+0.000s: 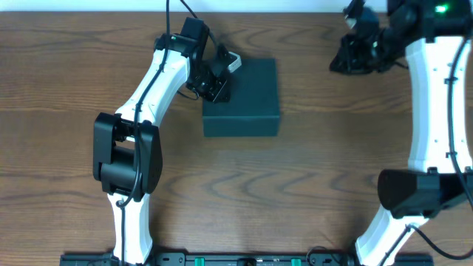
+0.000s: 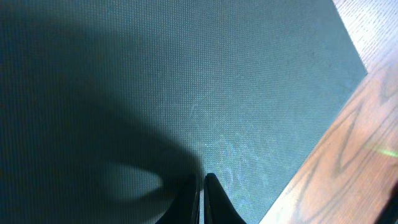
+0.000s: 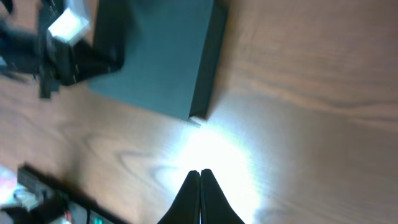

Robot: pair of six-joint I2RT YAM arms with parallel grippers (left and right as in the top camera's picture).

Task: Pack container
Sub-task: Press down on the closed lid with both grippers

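Two robot arms and one closed box on a table.

The dark teal-black matte rectangular box lies flat on the brown wooden table, toward the far side and a little left of the middle, with its lid down. The left gripper is clenched tight with nothing in it, and its tips are right over the left part of the box lid. I cannot tell if they touch. The right gripper is clenched and empty too, over bare wood at the far right, well apart from the box.

Left gripper closed, low, tips down; right gripper closed, held higher.
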